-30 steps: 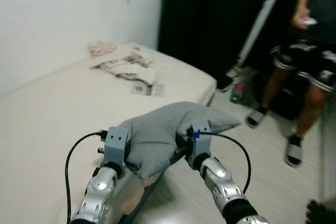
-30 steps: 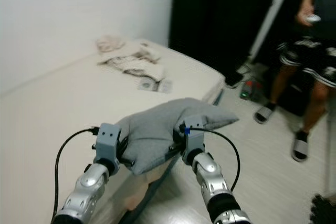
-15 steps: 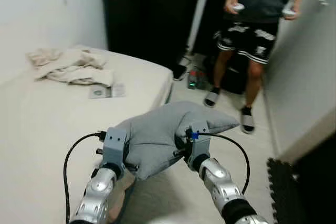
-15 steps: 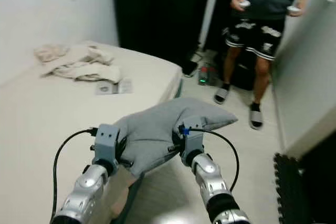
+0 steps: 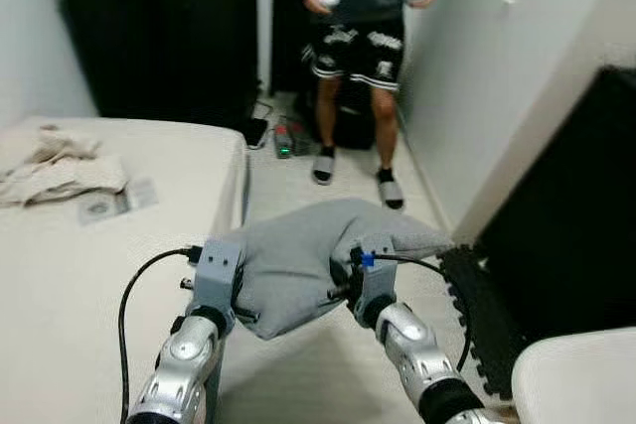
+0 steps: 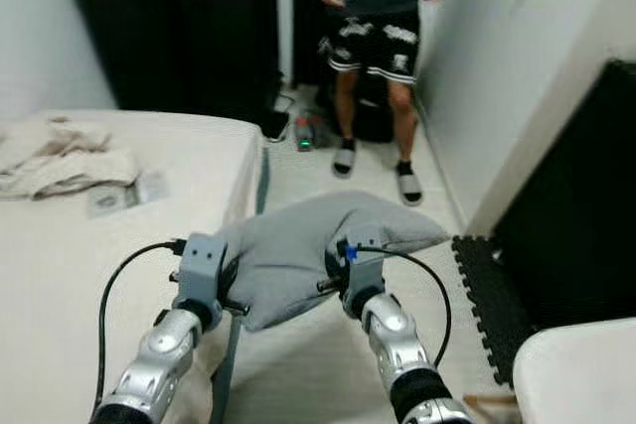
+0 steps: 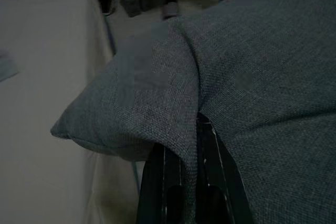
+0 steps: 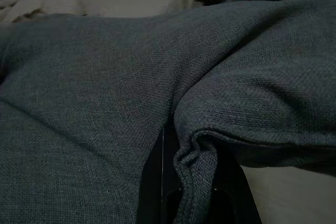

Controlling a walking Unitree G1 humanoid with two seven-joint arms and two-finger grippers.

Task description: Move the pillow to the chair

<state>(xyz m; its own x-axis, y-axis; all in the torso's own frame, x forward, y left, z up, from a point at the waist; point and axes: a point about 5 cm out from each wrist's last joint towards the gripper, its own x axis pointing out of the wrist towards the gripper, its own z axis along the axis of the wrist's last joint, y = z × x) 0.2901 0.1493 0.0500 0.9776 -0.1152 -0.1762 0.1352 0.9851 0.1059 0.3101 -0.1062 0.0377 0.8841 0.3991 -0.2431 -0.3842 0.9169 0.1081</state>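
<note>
I hold a grey fabric pillow (image 5: 298,260) in the air between both arms, over the gap beside the bed. My left gripper (image 5: 236,290) is shut on the pillow's left edge; the left wrist view shows its fingers (image 7: 170,182) pinching a fold of the pillow (image 7: 252,77). My right gripper (image 5: 343,280) is shut on the right side, and its fingers (image 8: 157,182) clamp a fold of the pillow (image 8: 94,77). A white rounded seat edge (image 5: 576,379), perhaps the chair, sits at the lower right.
The bed (image 5: 89,245) lies to my left with crumpled cloth (image 5: 55,171) on it. A person (image 5: 363,17) stands ahead in the aisle holding controllers. A black mat (image 5: 477,315) and a dark panel (image 5: 566,225) are on the right. Black cabinets (image 5: 149,27) stand at the back.
The camera has swung to the right: the bed slid to the left, the person moved to the centre, and the black mat and white seat edge came into view. The pillow stays held.
</note>
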